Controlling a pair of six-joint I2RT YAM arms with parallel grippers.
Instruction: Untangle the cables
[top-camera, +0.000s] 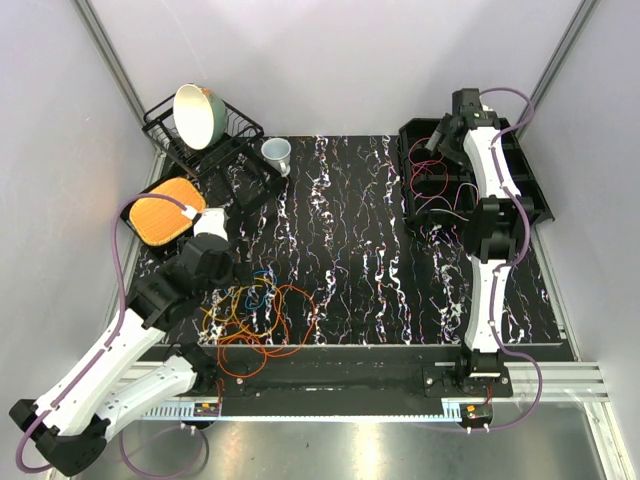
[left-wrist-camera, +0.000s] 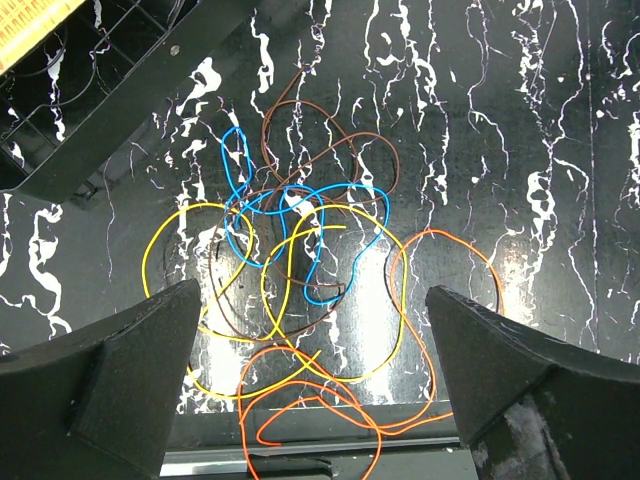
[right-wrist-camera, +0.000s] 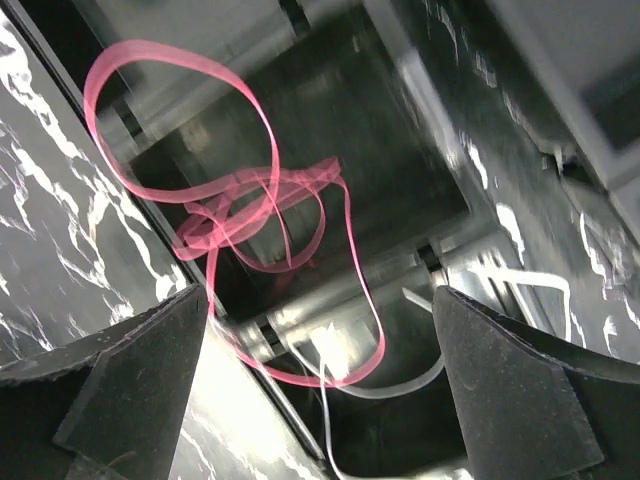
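A loose tangle of cables (top-camera: 258, 315) lies at the table's near left edge. In the left wrist view it shows as yellow (left-wrist-camera: 170, 225), blue (left-wrist-camera: 235, 165), brown (left-wrist-camera: 300, 110) and orange (left-wrist-camera: 470, 255) loops crossing one another. My left gripper (left-wrist-camera: 312, 290) hangs open just above this tangle with nothing between its fingers. A red cable (right-wrist-camera: 235, 195) and a whitish cable (right-wrist-camera: 405, 385) lie in the black tray (top-camera: 532, 190) at the back right. My right gripper (right-wrist-camera: 320, 290) is open above them, empty; the view is blurred.
A black dish rack (top-camera: 230, 150) holding a green bowl (top-camera: 197, 115) stands at the back left. A pale cup (top-camera: 277, 153) lies beside it. An orange pad (top-camera: 163, 212) sits behind my left arm. Orange loops hang over the table's near edge.
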